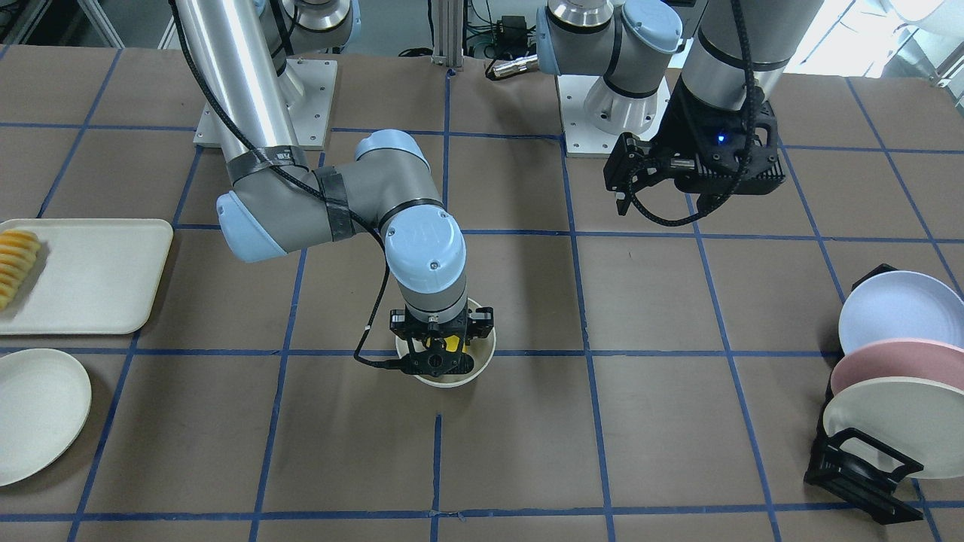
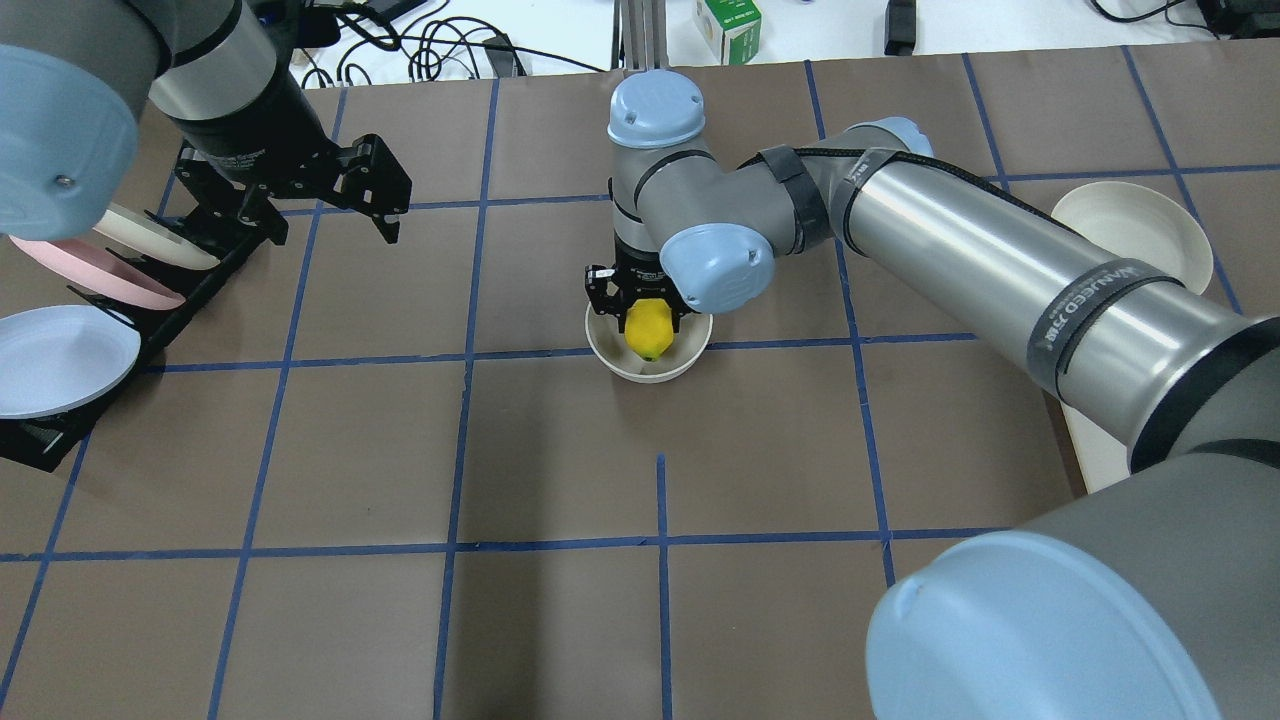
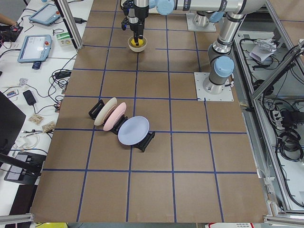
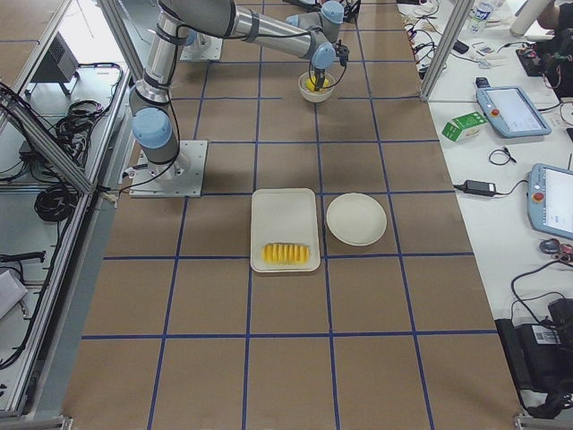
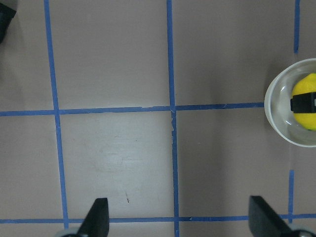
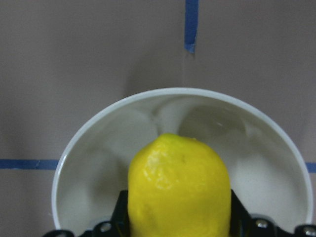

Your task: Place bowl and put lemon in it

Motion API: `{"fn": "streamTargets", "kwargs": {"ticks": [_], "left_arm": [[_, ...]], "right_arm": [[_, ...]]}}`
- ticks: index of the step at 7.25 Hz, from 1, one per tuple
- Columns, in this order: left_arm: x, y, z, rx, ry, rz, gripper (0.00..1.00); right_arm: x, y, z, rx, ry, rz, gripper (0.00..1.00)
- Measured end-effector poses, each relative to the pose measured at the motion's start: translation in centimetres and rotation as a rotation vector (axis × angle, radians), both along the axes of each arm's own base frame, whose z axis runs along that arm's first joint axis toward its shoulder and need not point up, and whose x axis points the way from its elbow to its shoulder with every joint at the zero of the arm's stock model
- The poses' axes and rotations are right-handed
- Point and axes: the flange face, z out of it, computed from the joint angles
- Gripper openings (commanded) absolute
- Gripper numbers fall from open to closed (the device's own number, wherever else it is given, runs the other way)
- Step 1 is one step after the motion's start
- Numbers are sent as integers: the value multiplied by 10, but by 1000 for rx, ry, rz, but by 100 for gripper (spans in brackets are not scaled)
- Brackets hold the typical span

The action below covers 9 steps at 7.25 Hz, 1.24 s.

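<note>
Now my right gripper [image 2: 650, 322] pinches the lemon [image 6: 178, 190] within the bowl [image 2: 640, 372]; next I should just spread its fingers. Left gripper [image 5: 177, 219] hangs wide apart, well clear of the bowl.

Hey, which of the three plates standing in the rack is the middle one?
The pink plate; the pale blue plate and the off-white plate flank it in the rack.

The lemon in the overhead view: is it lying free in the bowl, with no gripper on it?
No, the right gripper holds the lemon between its fingers, over the bowl.
</note>
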Motion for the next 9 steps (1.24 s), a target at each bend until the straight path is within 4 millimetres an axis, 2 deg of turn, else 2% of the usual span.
{"fn": "streamTargets", "kwargs": {"ticks": [1, 2, 3, 4, 6, 7, 8, 9], "left_arm": [[1, 0, 4, 3, 2, 2, 100], [3, 0, 7, 13, 4, 6, 100], [5, 1, 12, 29, 5, 10, 100], [6, 0, 17, 37, 5, 11, 100], [5, -5, 20, 43, 8, 10, 100], [4, -4, 21, 42, 11, 9, 100], [3, -5, 20, 43, 17, 9, 100], [0, -5, 20, 44, 24, 10, 100]], "right_arm": [[0, 0, -6, 8, 3, -1, 58], [0, 0, -10, 12, 5, -2, 78], [0, 1, -11, 14, 6, -3, 92], [0, 1, -11, 14, 7, -4, 99], [-2, 0, -3, 1, 10, -6, 100], [-7, -1, 15, -23, 6, -11, 100], [-19, -3, 44, -50, 0, -27, 100], [-41, -3, 77, -66, -3, -55, 100]]}}
